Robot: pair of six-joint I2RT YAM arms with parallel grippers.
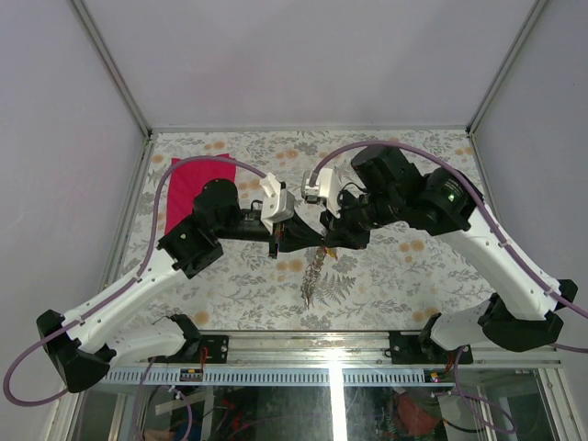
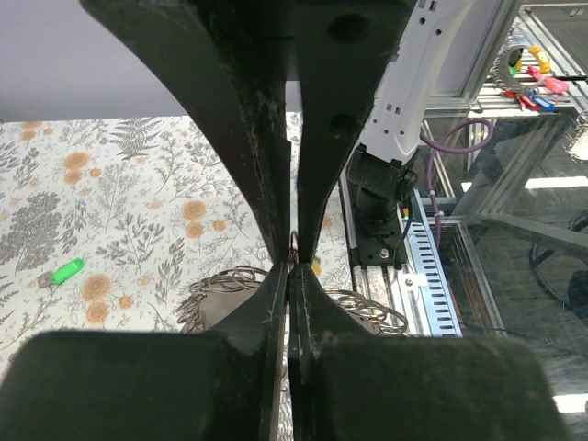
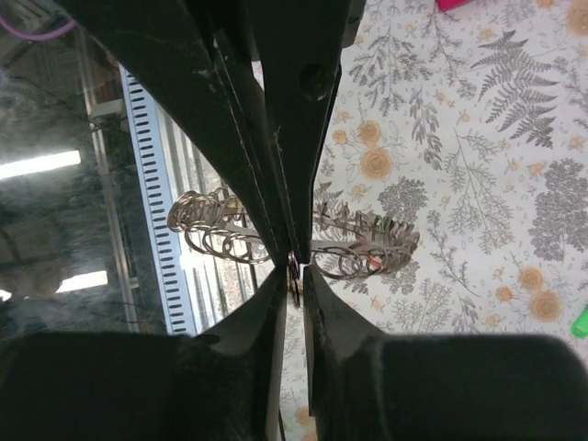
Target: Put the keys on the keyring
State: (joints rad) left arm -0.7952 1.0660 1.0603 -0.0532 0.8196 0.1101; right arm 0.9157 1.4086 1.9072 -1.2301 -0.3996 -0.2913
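The keyring (image 1: 313, 273) hangs as a bunch of small silver rings and keys below the point where both grippers meet above the table's middle. My left gripper (image 1: 296, 241) is shut, pinching a thin ring edge at its tips (image 2: 292, 262). The keyring's loops (image 2: 219, 287) spread out to both sides below it. My right gripper (image 1: 328, 241) faces it and is slightly open around a thin ring edge (image 3: 294, 268), with the bunch (image 3: 367, 244) hanging behind it. A loose green-headed key (image 2: 66, 271) lies on the cloth and also shows in the right wrist view (image 3: 581, 322).
A red cloth (image 1: 197, 188) lies at the back left of the flowered table cover (image 1: 395, 276). The metal rail (image 1: 331, 347) runs along the near edge. White walls close in the sides and back.
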